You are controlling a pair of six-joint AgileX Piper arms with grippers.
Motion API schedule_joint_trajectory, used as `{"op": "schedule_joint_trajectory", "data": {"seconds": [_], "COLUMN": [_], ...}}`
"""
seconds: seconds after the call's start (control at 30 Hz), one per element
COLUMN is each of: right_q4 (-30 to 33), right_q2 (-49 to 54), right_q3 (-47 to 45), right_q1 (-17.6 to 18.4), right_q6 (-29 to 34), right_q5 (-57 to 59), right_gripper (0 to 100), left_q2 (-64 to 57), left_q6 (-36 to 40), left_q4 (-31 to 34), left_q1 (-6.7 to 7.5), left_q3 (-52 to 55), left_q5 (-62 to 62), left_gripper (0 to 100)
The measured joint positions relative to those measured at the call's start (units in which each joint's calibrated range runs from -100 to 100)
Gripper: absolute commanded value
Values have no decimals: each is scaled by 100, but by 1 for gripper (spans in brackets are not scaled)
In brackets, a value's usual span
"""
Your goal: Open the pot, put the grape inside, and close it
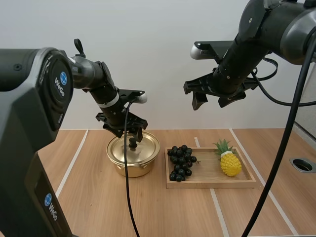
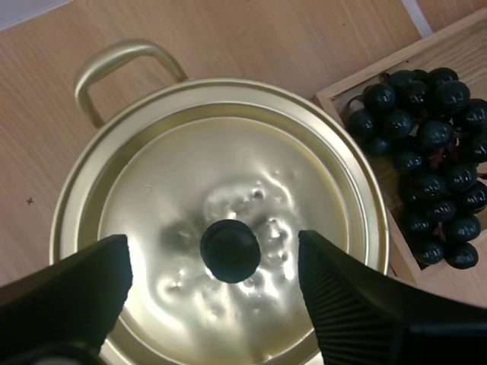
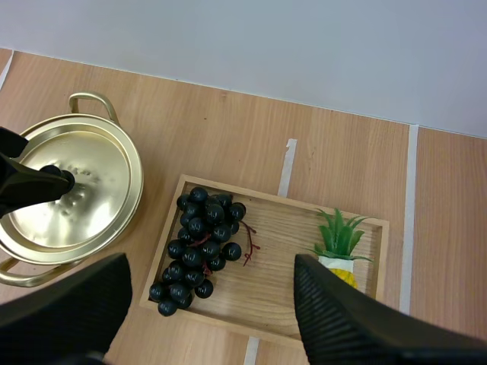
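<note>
While the lid (image 2: pixel 175 198) sits on the pot (image 1: pixel 129 170), we log step one: opening. Left gripper (image 2: pixel 214 251): fingers apart, flanking the knob (image 2: pixel 230 250) above the pot. Right gripper (image 1: pixel 210 101): fingers apart, high, right of the pot. Grapes (image 1: pixel 181 162): on tray (image 1: pixel 212 183) beside the pot. Next, likely: close on knob, lift.

Gold pot (image 1: pixel 133 154), black knob (image 2: pixel 230 250), black grapes (image 1: pixel 180 162), yellow pineapple (image 1: pixel 230 163).
</note>
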State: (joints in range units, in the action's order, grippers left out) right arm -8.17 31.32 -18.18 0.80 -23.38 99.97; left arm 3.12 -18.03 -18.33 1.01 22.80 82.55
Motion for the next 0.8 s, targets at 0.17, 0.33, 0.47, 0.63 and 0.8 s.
{"op": "schedule_joint_trajectory", "data": {"seconds": [0.17, 0.33, 0.47, 0.63, 0.8], "right_q4": [0, 0, 0, 0, 0], "right_q2": [14, 14, 41, 69, 69], "right_q3": [0, 0, 0, 0, 0], "right_q1": [0, 0, 0, 0, 0], "right_q6": [0, 0, 0, 0, 0], "right_q5": [0, 0, 0, 0, 0], "right_gripper": [100, 100, 100, 100, 100], "left_q2": [86, 223, 273, 278, 194], "left_q6": [-97, 97, 173, 206, 247], "left_q4": [-35, -121, -134, -134, -134], "left_q1": [0, 0, 0, 0, 0], "left_q3": [0, 0, -27, -38, -24], "left_q5": [101, 392, 445, 428, 250], "left_gripper": [31, 0, 0, 0, 0]}}
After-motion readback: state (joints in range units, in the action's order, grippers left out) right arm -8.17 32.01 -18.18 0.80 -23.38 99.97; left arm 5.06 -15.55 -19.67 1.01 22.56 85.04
